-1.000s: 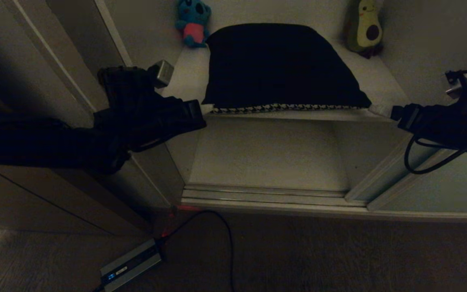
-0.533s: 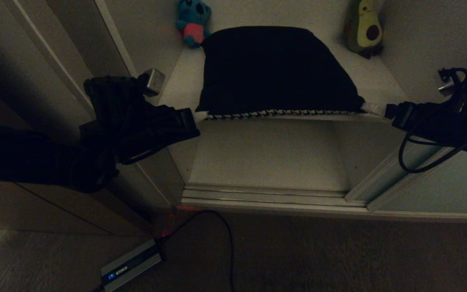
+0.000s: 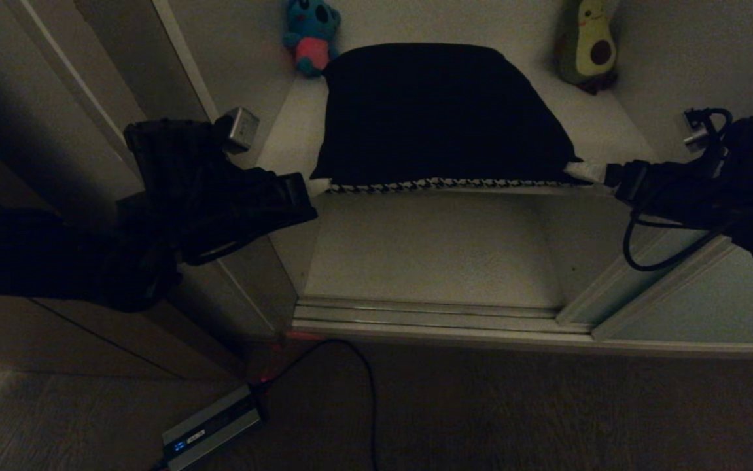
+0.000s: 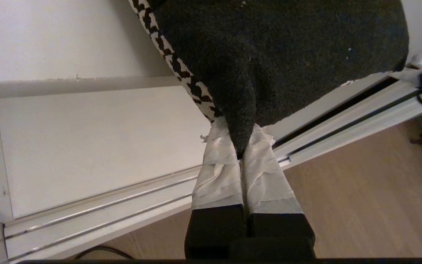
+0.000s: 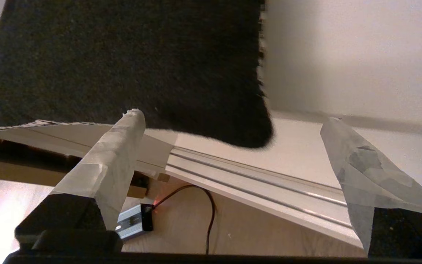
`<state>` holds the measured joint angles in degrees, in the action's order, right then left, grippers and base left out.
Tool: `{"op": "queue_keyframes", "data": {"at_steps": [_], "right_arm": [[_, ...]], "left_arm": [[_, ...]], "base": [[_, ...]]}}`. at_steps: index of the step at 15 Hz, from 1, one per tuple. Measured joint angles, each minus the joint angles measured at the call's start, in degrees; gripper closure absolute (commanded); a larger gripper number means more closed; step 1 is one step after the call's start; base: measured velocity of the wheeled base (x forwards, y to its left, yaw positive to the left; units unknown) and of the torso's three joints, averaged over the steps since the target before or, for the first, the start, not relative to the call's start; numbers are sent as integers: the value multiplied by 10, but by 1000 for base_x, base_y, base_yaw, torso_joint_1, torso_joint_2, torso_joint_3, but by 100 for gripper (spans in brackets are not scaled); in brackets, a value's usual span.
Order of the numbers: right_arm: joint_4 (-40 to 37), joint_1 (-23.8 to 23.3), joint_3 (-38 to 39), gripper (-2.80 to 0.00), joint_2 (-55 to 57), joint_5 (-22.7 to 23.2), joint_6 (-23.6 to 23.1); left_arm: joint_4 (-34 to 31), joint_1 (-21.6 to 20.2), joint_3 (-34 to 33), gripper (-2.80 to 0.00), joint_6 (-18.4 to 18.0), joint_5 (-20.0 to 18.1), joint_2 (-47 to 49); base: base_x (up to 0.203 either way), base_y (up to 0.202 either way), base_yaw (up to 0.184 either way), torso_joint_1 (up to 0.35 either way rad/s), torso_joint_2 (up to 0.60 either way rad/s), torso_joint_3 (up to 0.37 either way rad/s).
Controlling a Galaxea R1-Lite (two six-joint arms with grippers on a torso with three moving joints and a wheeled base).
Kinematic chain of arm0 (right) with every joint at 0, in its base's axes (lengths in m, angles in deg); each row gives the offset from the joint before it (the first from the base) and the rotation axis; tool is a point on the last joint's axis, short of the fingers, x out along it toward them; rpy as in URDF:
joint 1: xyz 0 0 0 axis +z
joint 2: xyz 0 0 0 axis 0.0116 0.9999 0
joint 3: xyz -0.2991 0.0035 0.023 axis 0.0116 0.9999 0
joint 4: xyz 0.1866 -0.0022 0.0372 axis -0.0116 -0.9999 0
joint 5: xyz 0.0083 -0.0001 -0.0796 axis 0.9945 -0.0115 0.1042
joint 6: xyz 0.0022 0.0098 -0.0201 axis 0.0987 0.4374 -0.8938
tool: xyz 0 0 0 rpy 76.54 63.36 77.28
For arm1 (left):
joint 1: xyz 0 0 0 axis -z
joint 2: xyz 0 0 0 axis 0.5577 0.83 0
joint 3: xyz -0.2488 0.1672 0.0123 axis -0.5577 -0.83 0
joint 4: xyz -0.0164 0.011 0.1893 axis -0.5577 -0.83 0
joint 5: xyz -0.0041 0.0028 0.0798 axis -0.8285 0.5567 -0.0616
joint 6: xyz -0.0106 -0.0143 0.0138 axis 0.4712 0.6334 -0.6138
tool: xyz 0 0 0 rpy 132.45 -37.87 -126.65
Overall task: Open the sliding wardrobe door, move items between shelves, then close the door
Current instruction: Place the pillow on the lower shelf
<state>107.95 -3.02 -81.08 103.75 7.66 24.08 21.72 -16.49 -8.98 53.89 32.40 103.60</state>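
Keep the left gripper [image 4: 245, 146] pinched tight on the near left corner of the cushion [image 3: 445, 114], lying on the upper shelf [image 3: 612, 131]. Then bring the right gripper [image 5: 232, 154], jaws spread wide and empty, around the near right corner. Both arms reaching in level, one from each side.

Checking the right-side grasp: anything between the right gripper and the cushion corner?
Nothing visible. The right gripper stands open with the cushion corner between its taped fingers; the left gripper is shut on the opposite corner.
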Motion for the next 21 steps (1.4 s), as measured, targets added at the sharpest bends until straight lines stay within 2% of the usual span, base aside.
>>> {"op": "queue_keyframes", "data": {"at_steps": [6, 12, 18, 19, 21], "right_arm": [[12, 15, -65, -280, 49, -1, 6], [47, 14, -95, -280, 73, -1, 29], [51, 6, -125, -280, 82, -1, 48], [51, 4, -125, 0, 82, -1, 55], [49, 4, -121, 0, 81, 1, 58]], "left_arm": [[1, 1, 6, 0, -1, -1, 4], [4, 4, 11, 0, -2, -2, 14], [-4, 7, 19, 0, -1, -2, 16], [-9, 8, 24, 0, -1, -2, 17], [-12, 10, 29, 0, -1, -2, 17]], "base": [[0, 0, 0, 0, 0, 0], [0, 0, 0, 0, 0, 0], [0, 0, 0, 0, 0, 0], [0, 0, 0, 0, 0, 0], [0, 0, 0, 0, 0, 0]]}}
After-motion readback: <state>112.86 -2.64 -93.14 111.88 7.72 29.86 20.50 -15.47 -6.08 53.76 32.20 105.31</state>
